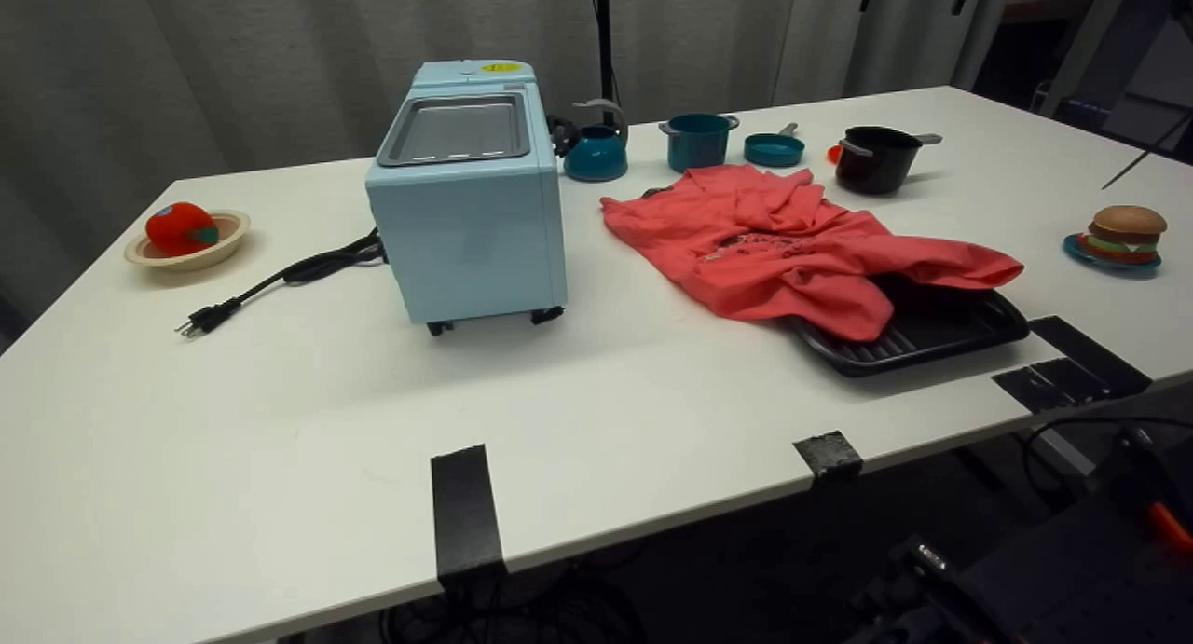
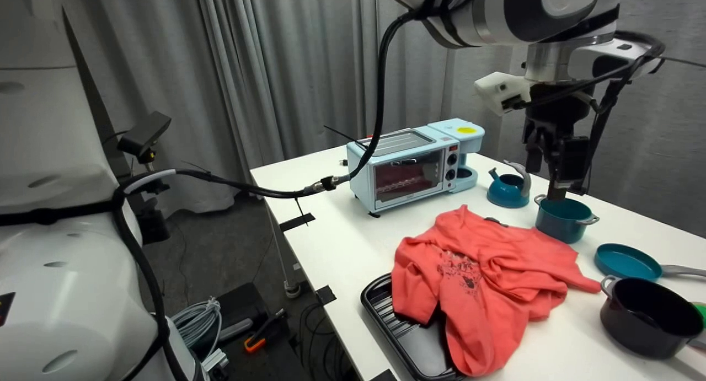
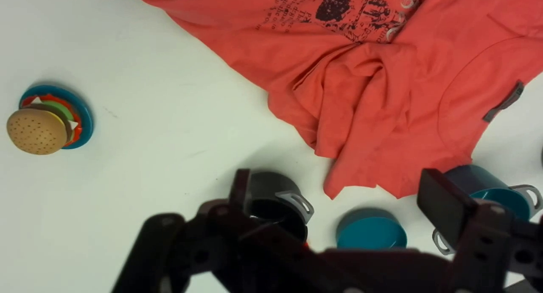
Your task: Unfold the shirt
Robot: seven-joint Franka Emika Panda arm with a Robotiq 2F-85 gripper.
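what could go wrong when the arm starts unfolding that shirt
The shirt lies partly over the black tray, so pulling it might drag the tray toward the nearby table edge. Spreading it could also push the teal pot, which stands close beside the shirt. The open gripper may pinch several layers at once in the bunched folds.

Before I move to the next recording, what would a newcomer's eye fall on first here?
Most likely the crumpled coral shirt, lying on the white table and partly draped over a black tray. Beside it stands a bulky pale blue toaster oven. In the wrist view, the dark claw juts up from the bottom edge, open, holding nothing.
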